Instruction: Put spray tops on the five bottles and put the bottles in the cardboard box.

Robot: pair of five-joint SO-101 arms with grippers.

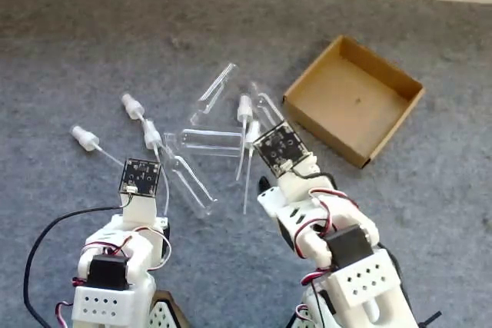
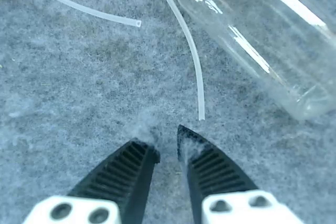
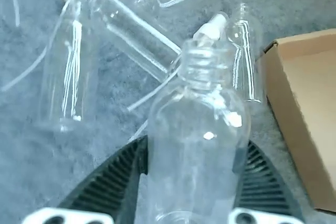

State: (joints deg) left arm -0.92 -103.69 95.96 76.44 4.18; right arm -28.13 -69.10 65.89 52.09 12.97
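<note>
Early stage, nothing finished. Cardboard box (image 1: 323, 133) sits far right on the grey mat (image 1: 69, 51) and its floor is bare, so no bottles are packed. Right gripper (image 3: 193, 150) is clamped on a clear bottle (image 3: 197, 108), held just near-left of the box with its threaded neck pointing away and open, no top on it. Left gripper (image 2: 167, 135) is down at the mat on the near left, jaws nearly together with a narrow gap and nothing between them. The free end of a dip tube (image 2: 190, 40) lies just beyond its tips, and another bottle (image 2: 257, 35) lies on its side just right of that. Other bottles lie flat in the middle of the mat, e.g. one (image 1: 211, 141) between the arms. Spray tops are scattered loose among them, e.g. one (image 1: 84, 138) far left and one (image 1: 244, 107) near the centre. I count five tops and none looks seated, though one close to a neck is hard to judge. Left to do: fit all five tops and box all five bottles.
</note>
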